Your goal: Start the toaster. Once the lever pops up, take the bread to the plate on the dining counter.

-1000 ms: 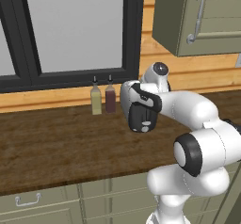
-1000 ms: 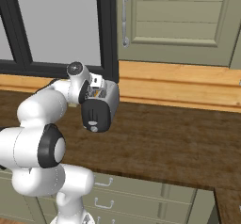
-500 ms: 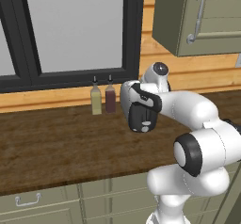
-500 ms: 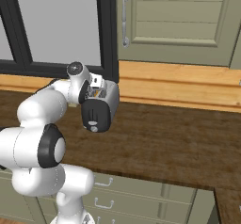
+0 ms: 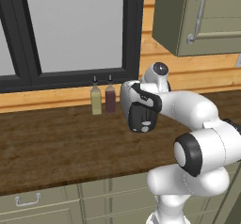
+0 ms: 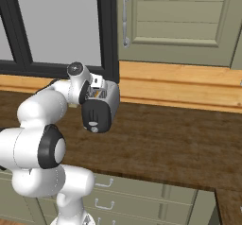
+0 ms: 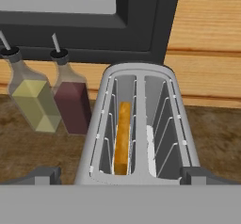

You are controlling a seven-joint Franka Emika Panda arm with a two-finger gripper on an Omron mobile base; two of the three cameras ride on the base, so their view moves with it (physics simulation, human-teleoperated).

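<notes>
At centre of the hand view we list the toaster (image 7: 139,124), slots upward, the bread (image 7: 122,137) standing edge-on in its left slot, and the gripper (image 7: 120,175) spread wide at the bottom edge. Two bottles (image 7: 49,96) stand upper left of it. From the right base view we note the toaster's (image 6: 100,107) black end panel at centre left, which the hand view lacks.

- The toaster (image 7: 136,124) is silver-grey, with pale grey wire guides in its slots; its end panel (image 6: 96,116) is black, carrying a white knob (image 6: 95,129).
- The bread (image 7: 122,137) shows an orange-tan edge.
- One bottle (image 7: 32,96) holds yellowish liquid, the other bottle (image 7: 70,98) dark maroon; both have dark caps.
- The worktop (image 5: 56,143) is dark brown wood grain.
- The drawers (image 5: 37,204) are olive.
- The window frame (image 7: 94,20) is black.
</notes>
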